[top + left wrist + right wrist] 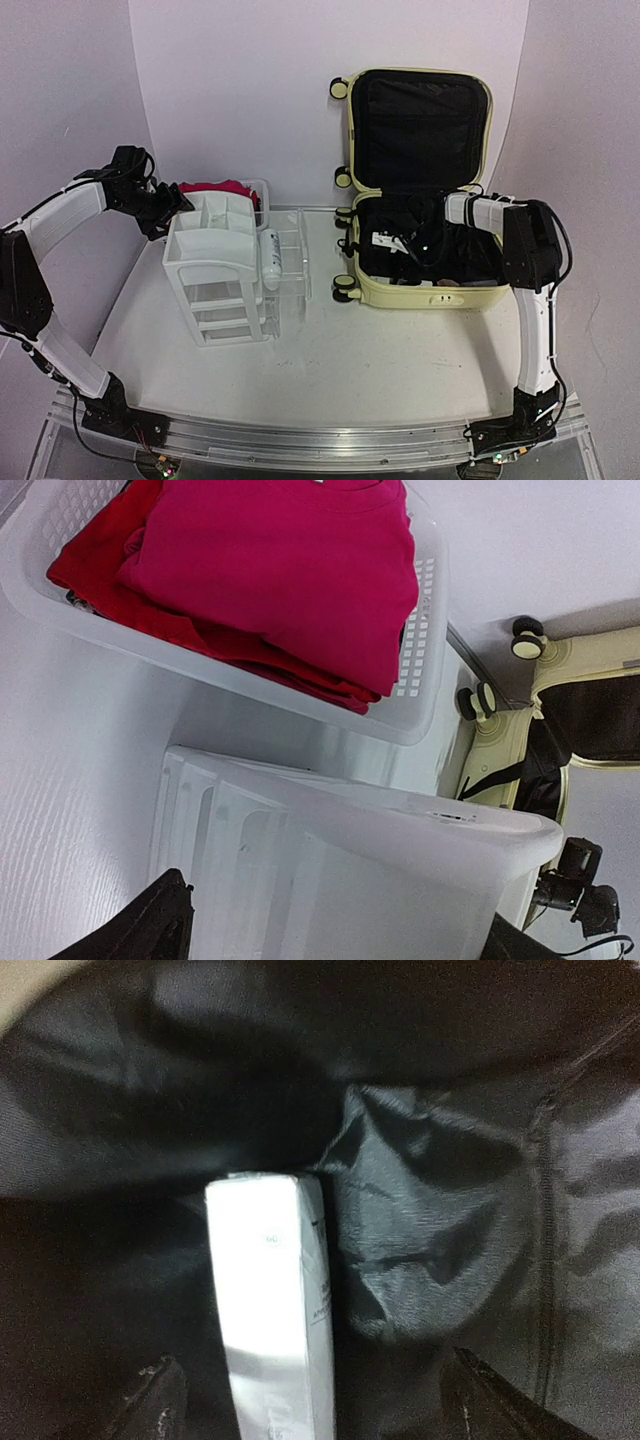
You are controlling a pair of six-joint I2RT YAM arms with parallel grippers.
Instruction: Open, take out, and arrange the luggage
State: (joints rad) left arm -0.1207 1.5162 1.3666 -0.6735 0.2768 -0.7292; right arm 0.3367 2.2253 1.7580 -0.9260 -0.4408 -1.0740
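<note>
1. Left pincer (175, 208): jaws apart, the white organiser's top corner between them. It hangs over the far-left part of the table (330, 350), aimed at the storage pieces on its right.
2. Ahead of the left pincer, beyond its tips: white mesh basket (425, 610). It holds folded clothes (290, 570), magenta on top and red beneath. The pincer does not touch it.
3. Nearer the left pincer than the basket: white drawer organiser (215, 270), standing upright. In the wrist view its top corner lies between the fingertips (172, 885). Cannot tell whether they touch.
4. On the organiser's far side from the left pincer: white bottle (270, 258), lying in a clear tray (297, 275), just beside the organiser.
5. Luggage (390, 297): open and well apart from the left pincer. The base lies flat on the table and the lid stands upright against the back wall. Its wheels (345, 288) face the tray. The base half surrounds the right pincer.
6. Right pincer (415, 245): reaching down into the base half, jaws apart. Black lining (450, 1210) shows on every side of it.
7. Between the right pincer's fingers (160, 1395): white box (265, 1300), on edge, closer to the picture-left finger. A gap shows on both sides, so it is not clamped. The print on its side is too blurred to read.
8. Other dark contents lie near the right pincer in the base. Cannot tell what they are.
</note>
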